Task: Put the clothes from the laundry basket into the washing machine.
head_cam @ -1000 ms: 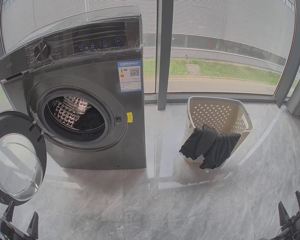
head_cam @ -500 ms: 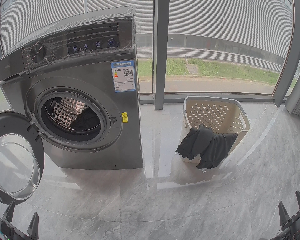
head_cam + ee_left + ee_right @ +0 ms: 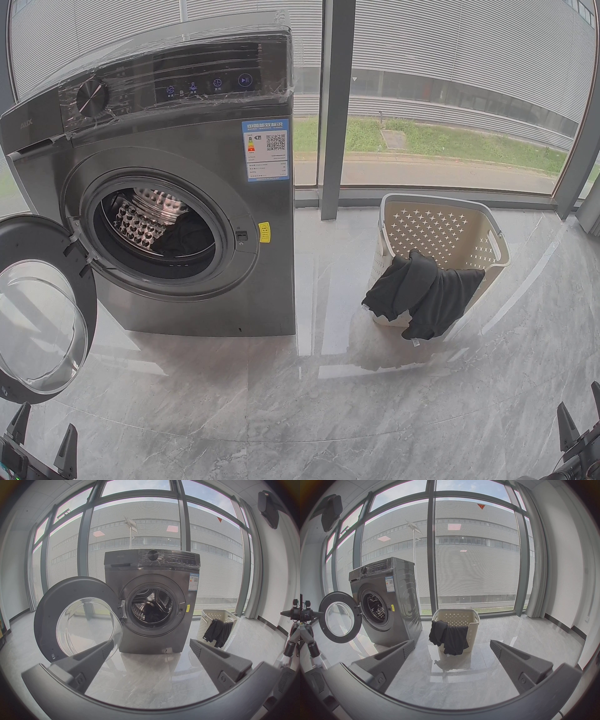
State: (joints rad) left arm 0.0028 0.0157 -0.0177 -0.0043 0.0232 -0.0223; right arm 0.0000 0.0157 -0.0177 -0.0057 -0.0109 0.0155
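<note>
Item: washing machine (image 3: 187,137), grey, front-loading, stood on the tiled floor (image 3: 312,406) before a tall window. Its round door (image 3: 44,325) was swung fully open toward the robot's left. A dark heap (image 3: 187,237) lay low in the drum, probably a garment already loaded.

Item: laundry basket (image 3: 437,234), cream, perforated, on the floor to the right of the machine and apart from it, near the window.

Item: clothes (image 3: 428,294), dark fabric, draped over the basket's near rim and hanging down its outer face, with the lower edge close to the floor.

Item: left pincer (image 3: 150,643), released, grasping nothing, low and well back from the machine, facing the open drum.

Item: right pincer (image 3: 452,642), released, grasping nothing, low and well back, facing the basket.

Step in hand, by my reckoning: the approach to the basket, with no pickup begun. The next move called for closing the gap to the basket, then lowering the right pincer onto the bunched fabric at the rim, where a fold offered the surest hold, and clenching there before carrying the load across to the drum.
</note>
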